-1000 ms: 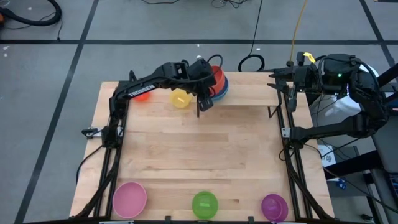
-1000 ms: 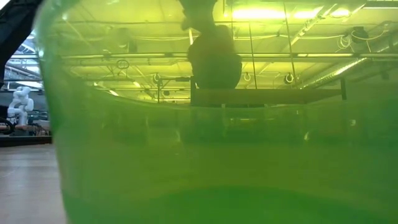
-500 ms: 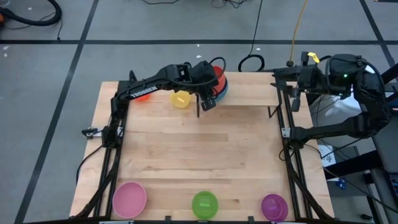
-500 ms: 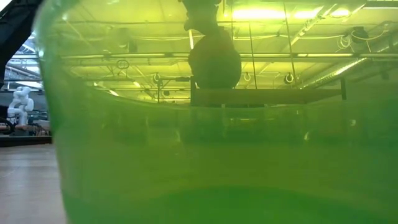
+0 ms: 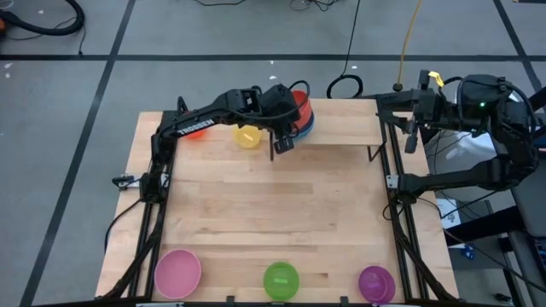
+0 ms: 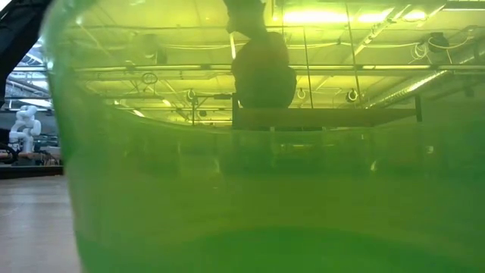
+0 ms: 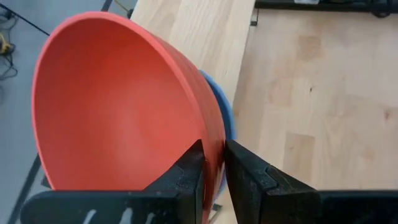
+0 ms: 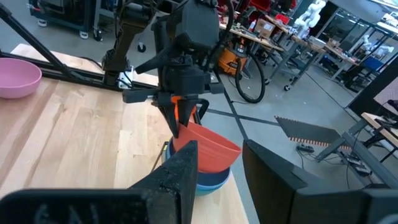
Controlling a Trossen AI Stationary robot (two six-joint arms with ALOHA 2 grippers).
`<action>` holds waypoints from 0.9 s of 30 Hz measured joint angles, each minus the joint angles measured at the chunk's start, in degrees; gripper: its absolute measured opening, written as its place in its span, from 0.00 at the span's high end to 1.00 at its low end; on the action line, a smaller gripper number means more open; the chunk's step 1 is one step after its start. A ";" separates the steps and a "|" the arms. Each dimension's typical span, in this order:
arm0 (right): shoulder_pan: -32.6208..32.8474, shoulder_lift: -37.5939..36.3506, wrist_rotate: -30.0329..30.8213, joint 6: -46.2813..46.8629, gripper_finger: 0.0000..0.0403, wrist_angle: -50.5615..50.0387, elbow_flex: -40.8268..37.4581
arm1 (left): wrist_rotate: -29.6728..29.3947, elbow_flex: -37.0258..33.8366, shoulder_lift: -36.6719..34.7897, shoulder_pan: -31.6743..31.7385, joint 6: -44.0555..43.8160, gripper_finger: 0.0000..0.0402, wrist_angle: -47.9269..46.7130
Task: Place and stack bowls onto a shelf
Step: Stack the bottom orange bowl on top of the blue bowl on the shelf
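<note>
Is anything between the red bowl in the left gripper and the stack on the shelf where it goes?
Nothing visible. The left gripper pinches the red bowl by its rim, tilted directly over the blue bowl on the shelf. The right gripper hangs off to the side.

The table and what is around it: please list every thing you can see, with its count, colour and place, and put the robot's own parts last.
Red bowl: one, red, tilted over the blue bowl, its rim between the left gripper's fingers.
Blue bowl: one, blue, on the shelf under the red bowl.
Yellow bowl: one, yellow, far side of the table, left of the shelf.
Orange bowl: one, orange, far left, partly hidden by the left arm.
Pink bowl: one, pink, near edge, left.
Green bowl: one, green, near edge, middle.
Purple bowl: one, purple, near edge, right.
Shelf: one, light wood, far right of the table.
Table: one, light wood.
Left gripper: shut on the red bowl.
Right gripper: open, off the table's far right corner.
</note>
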 joint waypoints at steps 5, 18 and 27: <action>-0.01 0.00 -0.01 0.00 0.71 0.00 0.00 | -0.72 0.00 0.00 -0.06 -2.12 0.85 0.66; 0.01 0.00 0.01 0.00 0.71 0.00 0.00 | 1.43 0.00 0.00 0.12 -5.09 0.85 3.02; 0.00 0.00 0.01 0.00 0.71 0.01 0.00 | 1.40 0.00 0.00 0.16 -2.29 0.85 2.83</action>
